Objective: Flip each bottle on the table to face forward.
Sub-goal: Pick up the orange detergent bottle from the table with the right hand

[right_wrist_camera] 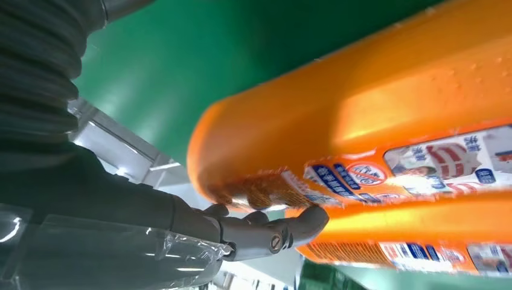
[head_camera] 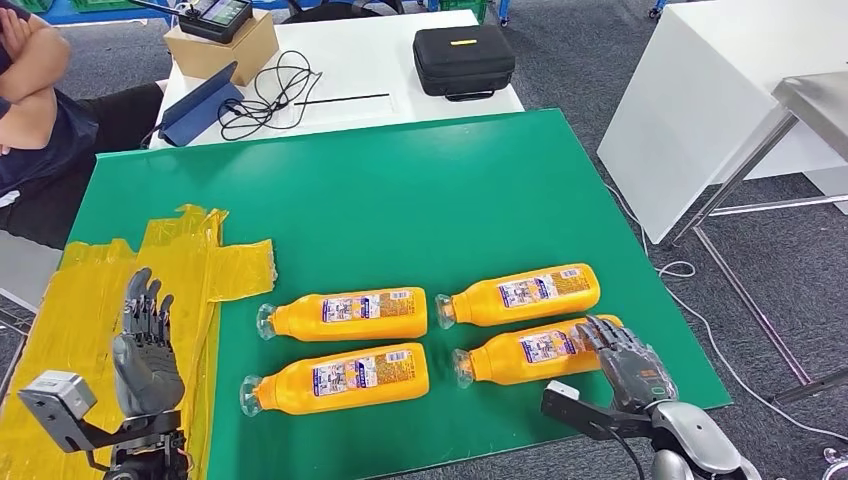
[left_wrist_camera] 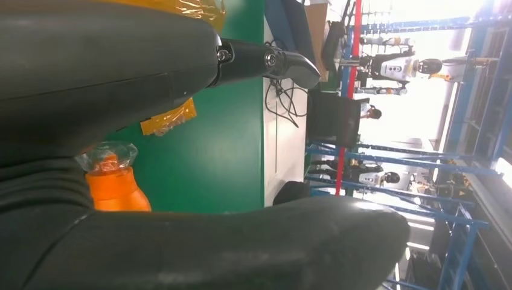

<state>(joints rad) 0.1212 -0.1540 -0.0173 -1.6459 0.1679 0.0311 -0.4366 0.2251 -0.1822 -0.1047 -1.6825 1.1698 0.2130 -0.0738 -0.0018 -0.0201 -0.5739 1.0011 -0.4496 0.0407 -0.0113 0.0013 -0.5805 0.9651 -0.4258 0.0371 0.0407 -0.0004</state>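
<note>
The right hand (head_camera: 628,362) holds its open fingers (right_wrist_camera: 272,229) over the near-right bottle (head_camera: 535,350), likely to roll it over; the left hand (head_camera: 146,345) waits, fingers spread.

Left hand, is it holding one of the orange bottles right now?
No, in the head view the left hand is raised with fingers apart over the yellow tape, apart from the bottles.
</note>
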